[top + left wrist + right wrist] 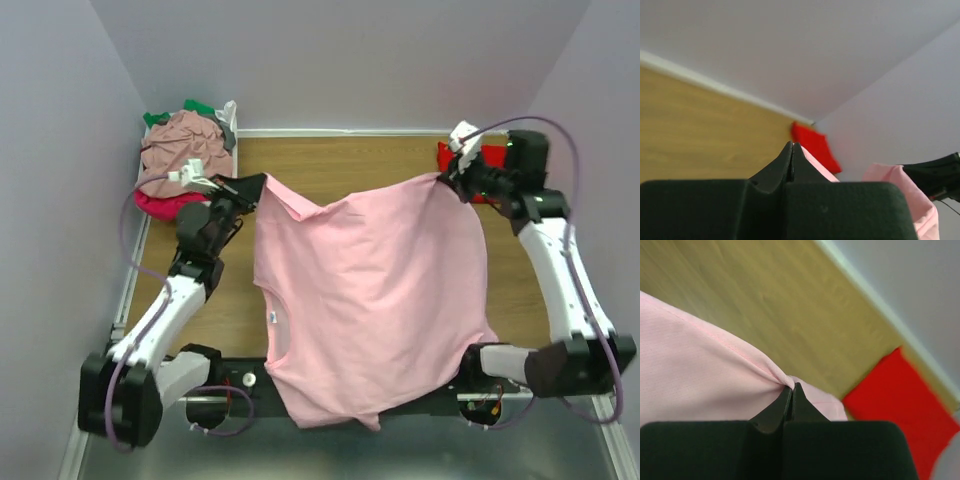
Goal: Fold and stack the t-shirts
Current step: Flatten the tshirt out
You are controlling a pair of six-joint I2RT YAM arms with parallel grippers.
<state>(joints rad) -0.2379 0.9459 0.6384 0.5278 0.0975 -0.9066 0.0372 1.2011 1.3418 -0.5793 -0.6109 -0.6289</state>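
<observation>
The soft pink tee (370, 300) spans the centre, its far corners clamped by the closed left gripper (260, 184) and right gripper (447, 180). The right wrist view shows puckered knit at the tips and the flat red tee (895, 400) at lower right. Only the top view shows the crumpled pile (185, 150), upper left.

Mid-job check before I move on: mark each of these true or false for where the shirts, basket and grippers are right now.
1. The left gripper and right gripper are both shut on the pink shirt. True.
2. The red shirt lies at the far left corner. False: it lies at the far right corner of the table, just behind the right gripper.
3. The pink shirt reaches the table's near edge. True.
4. The basket is empty. False: it holds a heap of clothes.
5. The pink shirt is already folded. False: it is spread open, stretched between the two grippers.
</observation>
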